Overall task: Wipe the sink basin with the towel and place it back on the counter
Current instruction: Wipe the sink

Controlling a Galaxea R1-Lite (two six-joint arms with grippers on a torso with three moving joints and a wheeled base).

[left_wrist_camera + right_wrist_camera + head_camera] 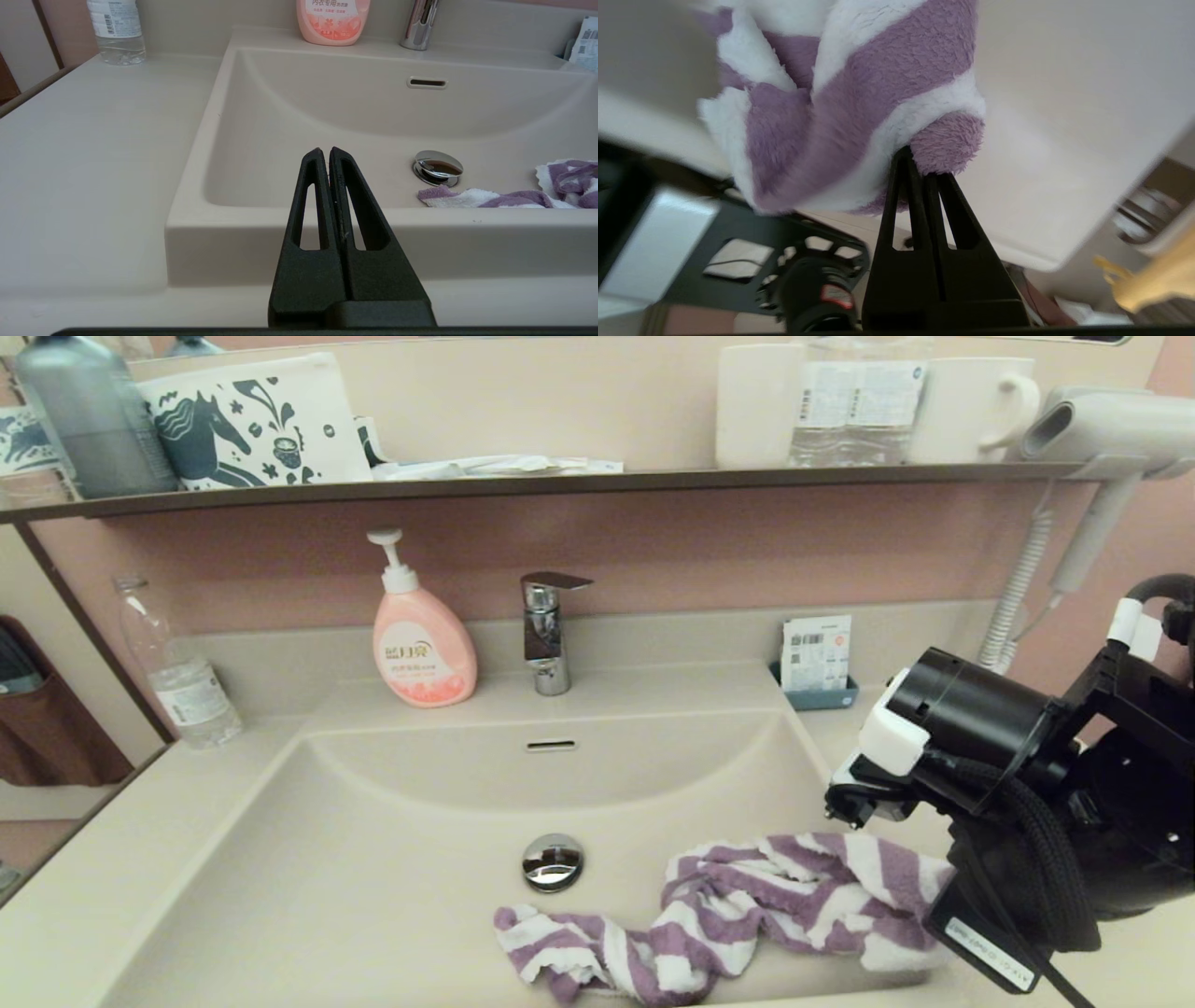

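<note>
Head view: towel (738,905) lies partly in the sink basin (373,859), one end lifted over the right rim by the right end effector (943,896). Putting it back on the surface (84,868) is not yet done. Pink soap bottle (422,649) label partly readable.

Left wrist view: left end effector (325,156) closed, empty, at the front rim. Bottle reads "内衣专用".

Right wrist view: fingers (906,186) clamped on the towel end.

Purple-and-white striped towel (747,915), cream-beige sink basin (373,859), pink soap bottle (422,649), apparently black gripper (920,163).
</note>
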